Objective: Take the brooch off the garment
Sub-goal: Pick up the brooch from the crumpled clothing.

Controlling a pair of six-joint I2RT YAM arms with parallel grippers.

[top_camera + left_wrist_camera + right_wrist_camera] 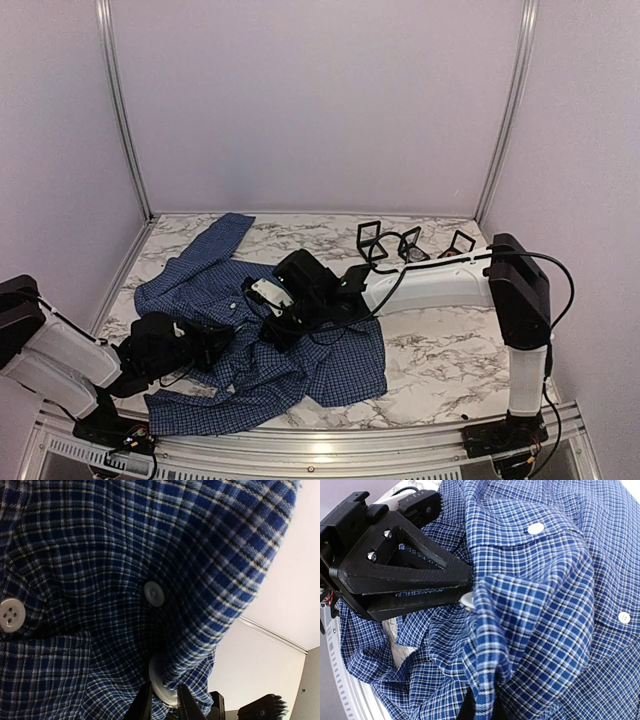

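Surface: marbled table [440,350].
Brooch: the pale disc at the left gripper's fingertips.
Garment [300,370]: laid crumpled between both arms.
Left gripper [165,702]: clamped on a fold bearing the brooch, shown only by the wrist views.
Right gripper [481,710]: mostly hidden by cloth; pinched on a raised fold.
Black frames [372,240]: seen only from above.

1. The garment [330,370] covers the left and centre of the surface [440,350]. The left arm [60,355] and right arm [430,285] reach over it and crowd the frame's centre.
2. The lower right of the surface lies bare and passable.
3. Black frames [410,246] stand at upper centre-right, just behind the right arm.
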